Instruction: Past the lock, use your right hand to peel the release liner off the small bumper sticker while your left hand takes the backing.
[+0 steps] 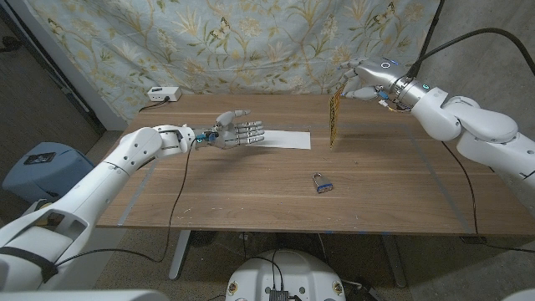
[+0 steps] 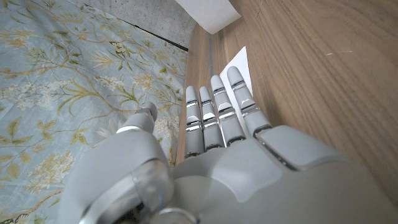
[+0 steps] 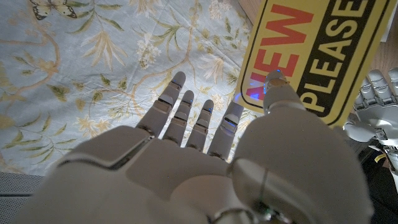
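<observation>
My right hand [image 1: 368,78] is raised above the table's far right part. It pinches the top of a yellow bumper sticker [image 1: 335,119], which hangs down on edge with its lower end near the tabletop. In the right wrist view the thumb [image 3: 277,87] lies against the sticker [image 3: 311,56], printed in red and black letters. A long white liner strip [image 1: 284,140] lies flat on the table past the lock [image 1: 323,184]. My left hand [image 1: 238,134] reaches over the strip's left end with straight fingers [image 2: 217,112] held close together, and holds nothing. The strip [image 2: 241,61] shows under the fingertips.
A small padlock with a blue body lies near the table's middle front. A white box [image 1: 163,94] with a cable sits at the far left corner. A floral curtain [image 1: 251,42] hangs behind the table. A blue bin [image 1: 38,167] stands on the floor at left.
</observation>
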